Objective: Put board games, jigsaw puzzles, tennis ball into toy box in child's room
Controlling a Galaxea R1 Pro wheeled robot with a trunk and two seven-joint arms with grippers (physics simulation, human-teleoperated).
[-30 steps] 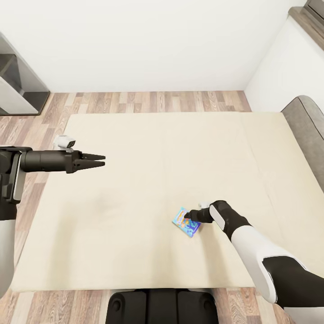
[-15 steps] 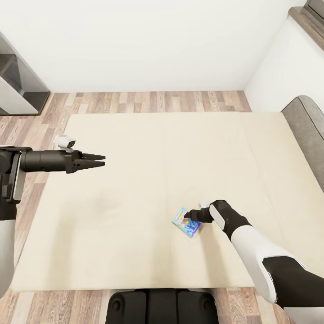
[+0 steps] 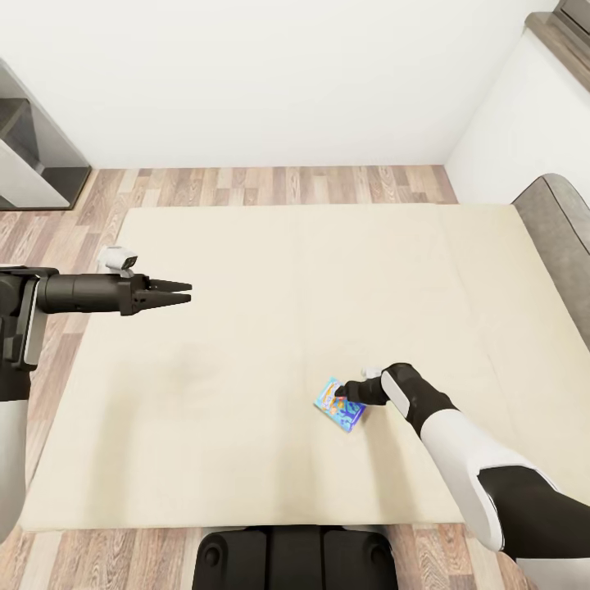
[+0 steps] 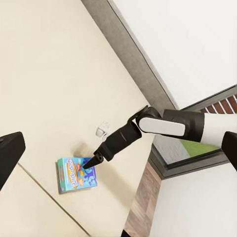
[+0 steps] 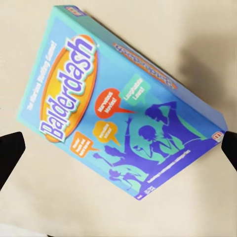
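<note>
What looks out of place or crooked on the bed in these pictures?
Nothing is damaged. The blue board game lies flat on the bed, turned askew to the mattress edges. The right gripper is open right above it; the left gripper hangs apart.

Head view: high above, facing steeply down over the bed [image 3: 287,270] toward the far wall. Left wrist view: from well off, looking across the mattress at the blue board game [image 4: 76,174] and the right hand [image 4: 93,161]. Right wrist view: very close, straight onto that same box [image 5: 118,103]. Shared by all three: the box.
</note>
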